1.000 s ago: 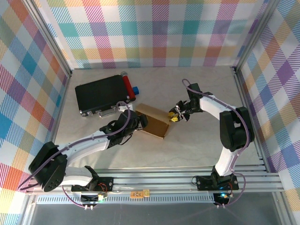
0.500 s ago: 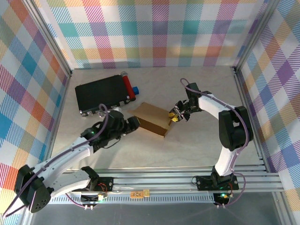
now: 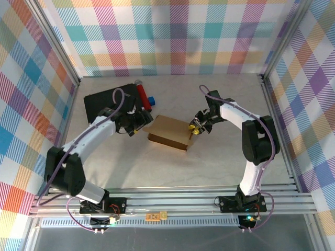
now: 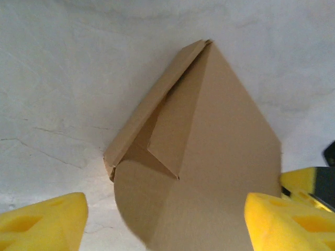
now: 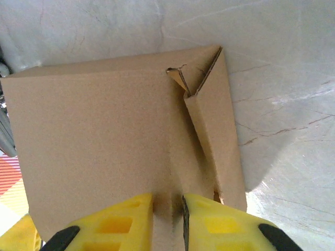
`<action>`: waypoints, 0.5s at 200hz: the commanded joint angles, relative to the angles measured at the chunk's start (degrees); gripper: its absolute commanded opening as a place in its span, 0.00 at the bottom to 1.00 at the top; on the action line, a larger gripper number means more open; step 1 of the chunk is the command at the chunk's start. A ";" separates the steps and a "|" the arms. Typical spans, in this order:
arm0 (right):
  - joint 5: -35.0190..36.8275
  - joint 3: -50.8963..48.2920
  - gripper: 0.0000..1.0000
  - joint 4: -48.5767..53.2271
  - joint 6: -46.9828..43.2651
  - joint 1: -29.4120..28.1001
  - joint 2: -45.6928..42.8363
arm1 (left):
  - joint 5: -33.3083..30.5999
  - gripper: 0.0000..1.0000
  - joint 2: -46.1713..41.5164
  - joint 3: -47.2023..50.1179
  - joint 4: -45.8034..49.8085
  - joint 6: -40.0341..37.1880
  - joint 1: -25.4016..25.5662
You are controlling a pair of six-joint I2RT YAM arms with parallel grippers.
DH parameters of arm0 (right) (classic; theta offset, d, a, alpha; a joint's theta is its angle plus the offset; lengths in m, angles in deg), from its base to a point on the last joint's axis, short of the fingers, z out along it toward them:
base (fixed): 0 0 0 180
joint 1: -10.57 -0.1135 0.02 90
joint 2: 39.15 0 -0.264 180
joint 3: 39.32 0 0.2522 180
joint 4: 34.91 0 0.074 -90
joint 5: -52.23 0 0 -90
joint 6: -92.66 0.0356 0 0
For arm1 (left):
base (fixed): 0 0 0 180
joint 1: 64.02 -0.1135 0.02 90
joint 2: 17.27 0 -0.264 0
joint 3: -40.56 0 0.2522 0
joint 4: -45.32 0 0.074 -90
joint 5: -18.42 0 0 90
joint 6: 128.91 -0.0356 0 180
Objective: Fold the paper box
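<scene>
Left gripper (image 3: 137, 121) has swung to the paper box (image 3: 168, 132), jaws apart, near the middle of the table (image 3: 220, 157). Right gripper (image 3: 192, 128) pinches the box's right wall; folding in the left-side flap seems next.

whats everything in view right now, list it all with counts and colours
paper box: one, brown, middle of the table
case: one, black, back left, partly under the left arm
roll: one, red, along the case's right edge
small blue thing: one, blue, beside the roll, too small to identify
table: one, pale marbled
walls: three, multicoloured plaid, around the table
left gripper: one, yellow fingers, open at the box's left end
right gripper: one, yellow fingers, shut on the box's right edge
</scene>
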 commanded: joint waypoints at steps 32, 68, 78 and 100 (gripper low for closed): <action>1.76 2.32 0.23 2.54 -2.91 -0.43 1.62 | 4.02 0.62 9.23 -3.25 -1.12 -6.29 -0.73; 2.41 5.24 0.23 4.82 -6.21 -0.43 3.44 | 3.73 0.55 13.15 -0.43 -1.85 -7.87 -0.60; 2.76 6.66 0.23 5.92 -7.49 -0.43 3.99 | 3.31 0.50 13.93 -0.19 -0.66 -8.16 -0.32; 4.69 9.78 0.25 9.06 -10.60 -0.39 4.62 | 1.73 0.42 13.35 0.52 1.60 -8.35 0.79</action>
